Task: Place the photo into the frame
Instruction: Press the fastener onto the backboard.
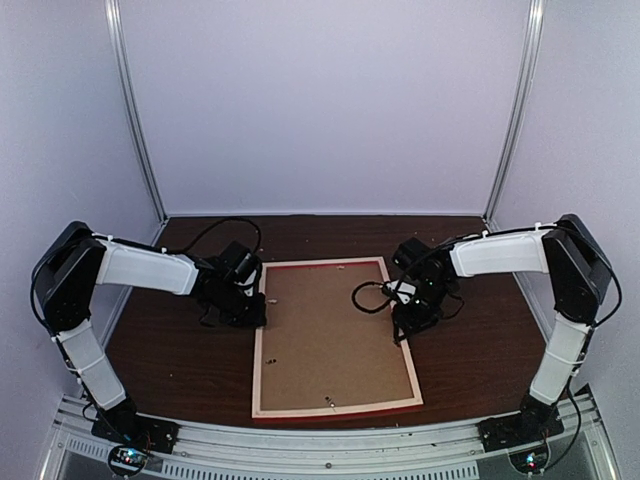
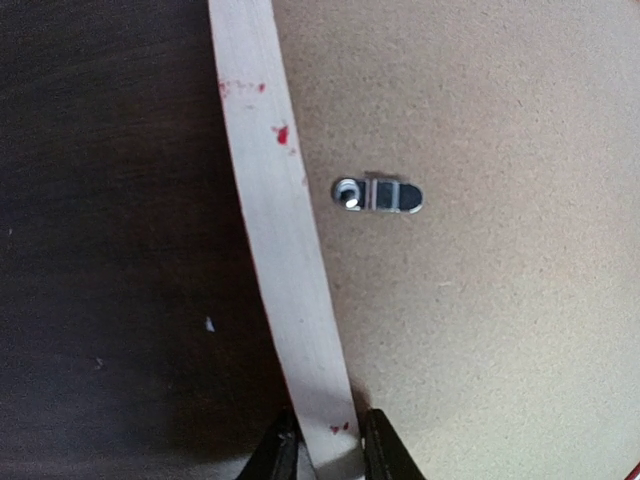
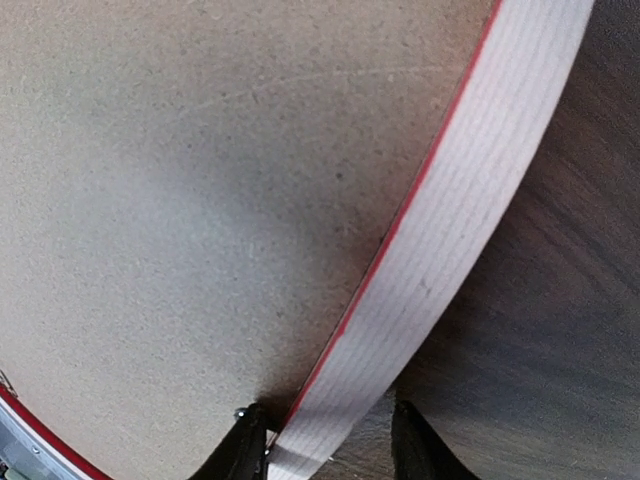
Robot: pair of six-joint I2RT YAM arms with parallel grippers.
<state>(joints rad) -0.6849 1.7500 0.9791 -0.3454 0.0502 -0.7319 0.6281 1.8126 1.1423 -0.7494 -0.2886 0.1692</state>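
Note:
The frame [image 1: 261, 350] lies face down on the dark table, with its pale bare-wood back up and a red edge showing along the near side. A plain brown backing board [image 1: 330, 330] fills it. The photo is hidden. My left gripper [image 1: 250, 312] sits at the frame's left rail [image 2: 275, 220], and its open fingers stand on both sides of that rail in the left wrist view [image 2: 325, 455]. My right gripper [image 1: 403, 325] straddles the right rail [image 3: 470, 200]. It is open: the inner finger is at the rail's red inner edge and the outer finger [image 3: 415, 445] stands clear of the rail.
A small metal turn clip [image 2: 377, 195] is fixed on the backing board near the left rail. Pale walls with metal uprights close in the back and sides. A metal rail [image 1: 320, 440] runs along the near table edge.

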